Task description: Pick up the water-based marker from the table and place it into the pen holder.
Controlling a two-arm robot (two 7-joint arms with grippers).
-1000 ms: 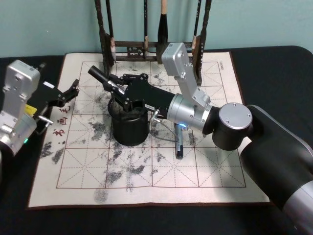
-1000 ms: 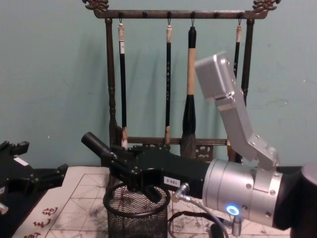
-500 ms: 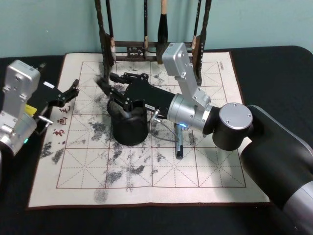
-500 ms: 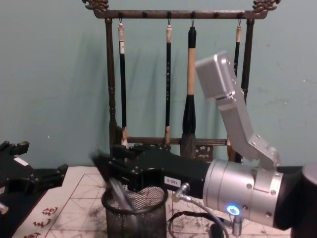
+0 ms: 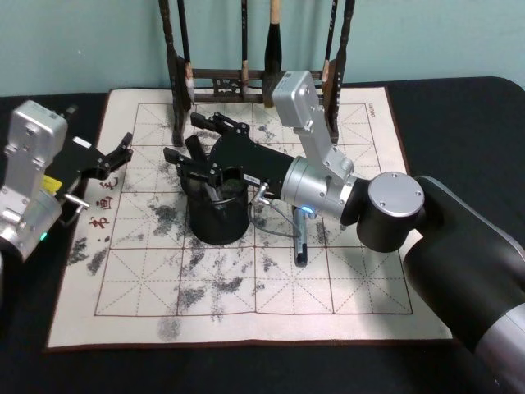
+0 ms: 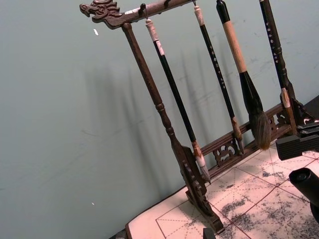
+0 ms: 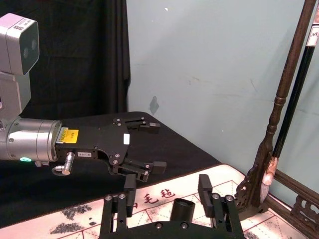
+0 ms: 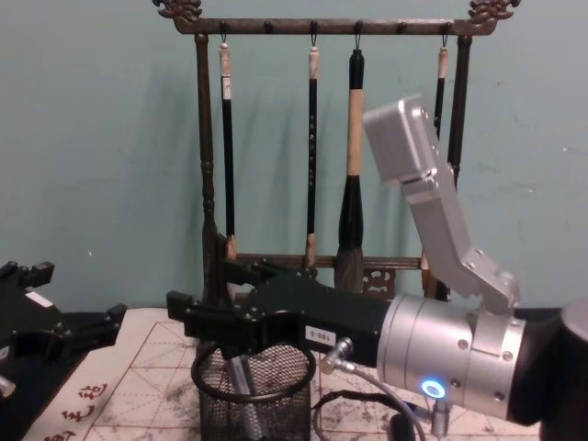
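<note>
Noting blk table (image 5: pixel 459 115) under everything, w/ white red-grid mat (image 5: pixel 353 279) flat on it, heavily ink-stained. Logging R arm (image 5: pixel 385 205) reaching in from rt, across mat toward centre-left. Seeing dark wood rack (image 8: pixel 207 138) upright at mat's far edge, brushes (image 8: pixel 351 202) hanging from its top bar. Placing L arm (image 5: pixel 29 172) at mat's left edge, parked, off the work.

Finding holder (image 5: pixel 217 220) upright on mat: blk mesh cup, just in front of rack, between the two arms.

Putting R gripper (image 5: pixel 184 138) directly above holder rim, fingers spread wide, gripping nothing. Chest view agrees: jaws apart, just over the mesh.

Putting L gripper (image 5: pixel 125 151) near holder's left side, apart from it, over mat's left margin. Fingers spread too, seen plainly in R wrist view, empty.

Locating marker (image 8: pixel 241 386) inside holder: grey shaft visible thru mesh, leaning, lower end down in cup. In R wrist view, seeing its dark round top poking up between R gripper's fingers, w/ a gap on both sides.

Spotting a dark pen (image 5: pixel 300 246) flat on mat, just rt of holder, partly under R arm.
</note>
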